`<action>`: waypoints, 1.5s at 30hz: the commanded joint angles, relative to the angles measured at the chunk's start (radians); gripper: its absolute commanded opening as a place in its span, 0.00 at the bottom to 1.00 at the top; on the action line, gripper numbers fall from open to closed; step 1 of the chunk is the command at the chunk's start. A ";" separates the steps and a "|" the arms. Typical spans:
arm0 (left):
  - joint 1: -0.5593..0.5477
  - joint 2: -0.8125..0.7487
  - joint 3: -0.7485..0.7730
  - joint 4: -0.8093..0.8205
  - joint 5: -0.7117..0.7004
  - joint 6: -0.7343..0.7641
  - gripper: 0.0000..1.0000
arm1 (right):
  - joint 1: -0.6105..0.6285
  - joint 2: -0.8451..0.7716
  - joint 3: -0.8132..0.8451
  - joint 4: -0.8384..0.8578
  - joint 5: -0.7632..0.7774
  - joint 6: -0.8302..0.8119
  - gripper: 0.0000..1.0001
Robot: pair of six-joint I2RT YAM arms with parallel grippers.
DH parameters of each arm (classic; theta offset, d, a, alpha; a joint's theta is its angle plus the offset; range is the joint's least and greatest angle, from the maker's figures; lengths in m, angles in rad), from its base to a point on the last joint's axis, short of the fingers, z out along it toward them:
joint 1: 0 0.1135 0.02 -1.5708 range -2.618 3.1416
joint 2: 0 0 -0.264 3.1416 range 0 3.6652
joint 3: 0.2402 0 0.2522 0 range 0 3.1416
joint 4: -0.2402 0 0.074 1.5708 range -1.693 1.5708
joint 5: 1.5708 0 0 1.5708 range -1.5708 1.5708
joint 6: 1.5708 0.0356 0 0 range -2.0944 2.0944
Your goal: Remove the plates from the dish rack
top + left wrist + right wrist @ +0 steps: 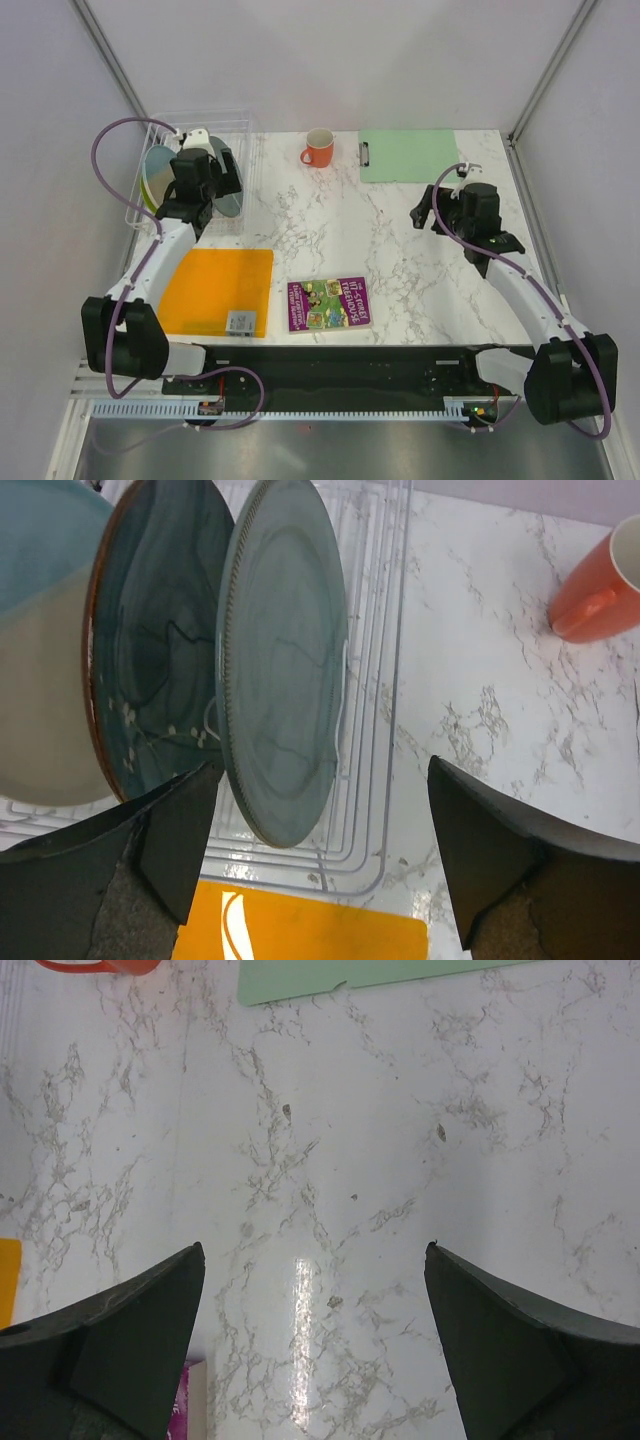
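Note:
The wire dish rack point(240, 128) stands at the table's far left, and its wires show in the left wrist view point(375, 680). Plates stand upright in it: a grey-green plate point(285, 670), then a dark teal speckled plate point(160, 650), then a cream-and-light-blue plate point(40, 650). From above I see a lime green plate point(150, 185) at the rack's left end and a dark plate point(230, 192). My left gripper point(320, 820) hovers over the rack point(203, 172), open and empty, its fingers either side of the grey-green plate's lower edge without touching it. My right gripper point(315, 1290) is open and empty above bare marble point(432, 212).
An orange mat point(215, 290) lies in front of the rack, with a small card point(240, 322) on it. A purple book point(328, 303) lies at the front centre. An orange mug point(318, 148) and a green clipboard point(408, 155) are at the back.

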 commanded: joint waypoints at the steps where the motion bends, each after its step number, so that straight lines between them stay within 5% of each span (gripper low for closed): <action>1: -0.005 0.002 0.008 0.151 -0.124 0.060 0.91 | 0.001 0.026 0.000 0.029 0.002 -0.012 0.98; 13: -0.006 0.111 0.059 0.222 -0.168 0.092 0.91 | 0.001 0.069 0.006 0.043 -0.019 -0.012 0.98; 24: -0.025 0.331 0.187 0.248 -0.271 0.127 0.76 | 0.001 0.095 0.001 0.064 -0.062 -0.009 0.98; 27: -0.026 0.349 0.197 0.250 -0.303 0.130 0.66 | 0.001 0.104 0.000 0.066 -0.067 -0.009 0.98; 28: -0.026 0.352 0.195 0.250 -0.303 0.132 0.53 | 0.001 0.106 -0.002 0.066 -0.067 -0.009 0.98; 33: -0.032 0.357 0.187 0.248 -0.332 0.138 0.24 | 0.001 0.096 -0.008 0.064 -0.059 -0.011 0.98; 35: -0.035 0.358 0.193 0.238 -0.357 0.143 0.04 | 0.001 0.096 -0.008 0.063 -0.057 -0.009 0.98; 45: -0.107 0.280 0.302 0.214 -0.538 0.276 0.02 | 0.002 0.090 -0.009 0.051 -0.042 -0.006 0.98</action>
